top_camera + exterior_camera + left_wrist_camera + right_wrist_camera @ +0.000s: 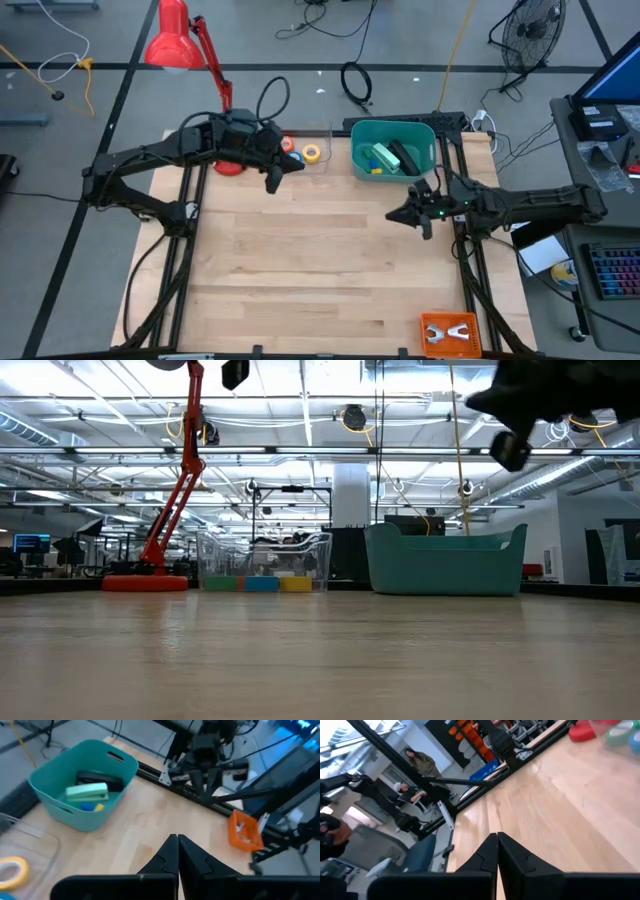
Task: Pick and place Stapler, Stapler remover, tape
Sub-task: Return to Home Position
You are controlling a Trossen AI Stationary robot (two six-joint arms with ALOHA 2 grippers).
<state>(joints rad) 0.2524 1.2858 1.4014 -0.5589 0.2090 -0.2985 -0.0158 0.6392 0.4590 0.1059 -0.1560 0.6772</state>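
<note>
- Stapler: a black bar lying inside the teal bin, which sits at the far edge of the worktop, right of centre. It shares the bin with a pale green item and small blue and yellow pieces. Judged placed.
- Tape: an orange roll and a yellow roll lie in the transparent bin, at the far edge just left of the teal bin. The low view shows green, blue and yellow along the bin's floor. Judged placed.
- Stapler remover: a pale pincer-shaped item in the orange bin at the near right corner. It reads as the remover, but the detail is too small to confirm.
- Left tool: fingers pressed together with nothing between them. It hangs above the far edge, by the transparent bin.
- Right tool: fingers pressed together, empty. It is raised over the right side of the worktop, on the near side of the teal bin.
- No task item is seen loose on the wood between the bins.
- Judgement: sorting looks complete, with all three bins loaded. Only the arms' retreat to rest appears to remain.
</note>
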